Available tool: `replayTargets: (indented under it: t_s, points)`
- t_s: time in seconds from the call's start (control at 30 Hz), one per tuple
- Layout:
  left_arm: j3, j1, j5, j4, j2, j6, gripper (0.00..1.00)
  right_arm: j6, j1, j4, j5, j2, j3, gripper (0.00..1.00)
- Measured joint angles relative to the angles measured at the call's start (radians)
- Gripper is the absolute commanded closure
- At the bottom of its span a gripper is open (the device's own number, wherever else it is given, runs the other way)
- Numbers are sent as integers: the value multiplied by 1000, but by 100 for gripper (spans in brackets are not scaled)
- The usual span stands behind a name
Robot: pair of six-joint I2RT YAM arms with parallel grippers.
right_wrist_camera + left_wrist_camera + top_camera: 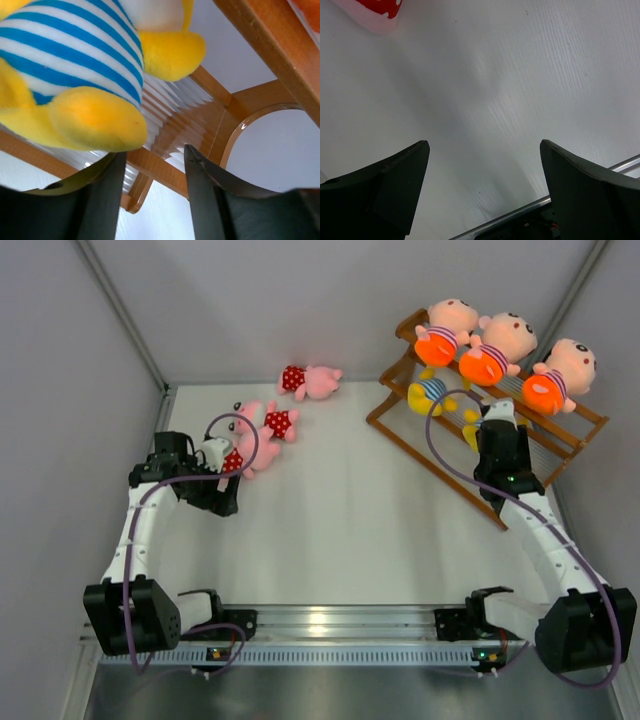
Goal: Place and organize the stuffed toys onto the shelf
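Right gripper (155, 152) at shelf (260, 40), middle tier: jaws partly parted, nothing between them. Yellow striped doll (75, 65) lies on slats, just above fingers. Peach-headed dolls (480, 345) line top tier. Left gripper (484, 143) gapes wide over table (350, 540), empty, near pink dolls (268, 424). Plush looks light, soft, squashy, unbreakable; likely best pinched across torso, not floppy limbs.

The left arm (140, 525) is bent inward, the left end effector (484, 144) spread wide; the right arm (545, 535) is stretched forward, the right end effector (155, 152) parted partway.
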Motion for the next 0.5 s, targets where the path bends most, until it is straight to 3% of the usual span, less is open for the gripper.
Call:
replayTargets:
  t_s: [0.23,0.5]
  points:
    - [42,0,-19,0,60,28,2,10,4,-92,-59,-29,89,38]
    - [178,-24,-106,103,257,50,2,18,34,-204,-114,-47,171,36]
